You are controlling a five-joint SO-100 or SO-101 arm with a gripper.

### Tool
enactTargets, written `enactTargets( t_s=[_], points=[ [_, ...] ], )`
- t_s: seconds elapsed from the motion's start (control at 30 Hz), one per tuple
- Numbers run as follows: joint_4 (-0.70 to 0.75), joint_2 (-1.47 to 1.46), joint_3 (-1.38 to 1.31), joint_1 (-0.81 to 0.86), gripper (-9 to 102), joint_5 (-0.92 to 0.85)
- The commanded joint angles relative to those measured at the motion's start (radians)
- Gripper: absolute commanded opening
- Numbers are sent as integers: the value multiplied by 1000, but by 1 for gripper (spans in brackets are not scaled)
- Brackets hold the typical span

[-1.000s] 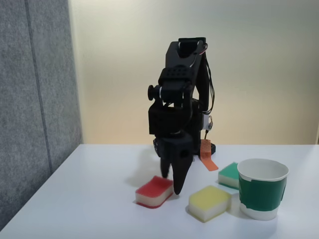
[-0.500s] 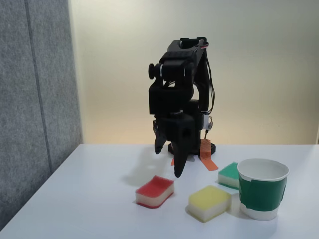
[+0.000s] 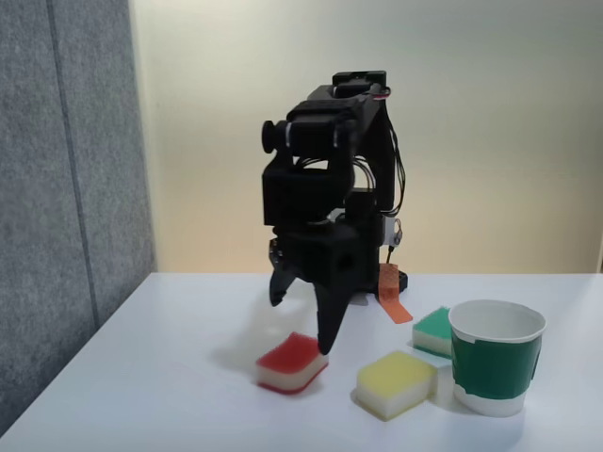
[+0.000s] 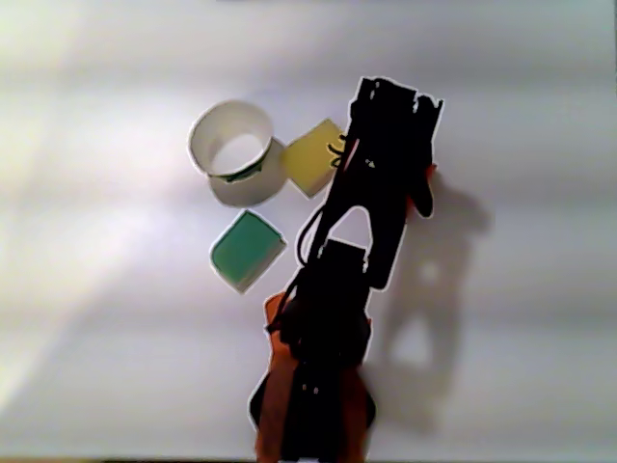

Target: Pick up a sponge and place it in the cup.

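1. Pincer (image 3: 303, 320): black, two fingers spread apart, nothing between them. It hangs over the tabletop (image 3: 170, 377) just above and behind the sponge; in the fixed view the longer finger tip ends close over the sponge's right rear corner. Contact cannot be told.
2. Sponge (image 3: 292, 362): red top, whitish base, rounded corners, lying flat on the tabletop left of the other items in the fixed view. Judged light, soft and compressible, not fragile, with a slightly grippy surface. Best hold looks to be across the two long side faces at mid-length, fingers low enough to bite the whitish layer; a firm squeeze should deform it without harm.
3. Yellow sponge (image 3: 396, 382): flat, between the sponge and the cup, just beside the cup.
4. Green sponge (image 3: 431, 330): flat, behind the yellow one, near the cup.
5. Cup (image 3: 497, 368): green body, white rim and base, upright, mouth open, rightmost in the fixed view. Judged light and easily tipped.
6. Markings: no brand, label or writing readable on any item.
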Motion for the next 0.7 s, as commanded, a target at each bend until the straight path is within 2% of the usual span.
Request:
enactTargets(
  t_s=[0.0, 0.23, 0.67],
  points=[
    [17, 11, -41, 3, 45, -35],
    [-71, 25, 57, 8, 43, -52],
    [-107, -46, 66, 18, 42, -106]
  ],
)
